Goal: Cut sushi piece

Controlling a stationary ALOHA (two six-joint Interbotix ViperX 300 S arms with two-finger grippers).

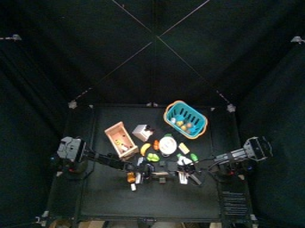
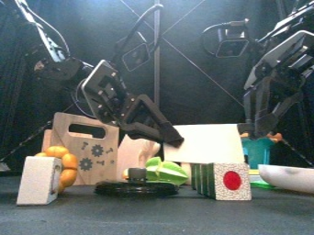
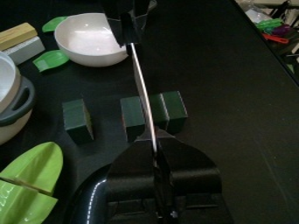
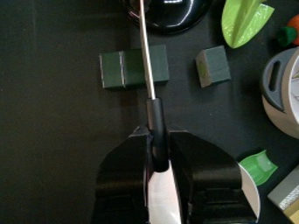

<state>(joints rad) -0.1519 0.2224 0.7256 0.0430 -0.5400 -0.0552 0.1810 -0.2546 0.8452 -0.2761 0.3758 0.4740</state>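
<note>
Right gripper point(image 4: 152, 133) is clamped on the black handle of a thin silver knife point(image 4: 149, 52); its blade lies across the dark green sushi piece point(image 4: 121, 68), just ahead of the jaws; left gripper point(image 3: 158, 159) sits at the blade's far tip - whether it grips anything cannot be told. Round white bowl point(image 3: 70, 54) looks empty; teal plastic basket point(image 1: 172, 109) holds small items too tiny to name. Bare black table point(image 4: 52, 131) lies open on one side of the piece - a second green block point(image 4: 212, 66) stands near on the other.
</note>
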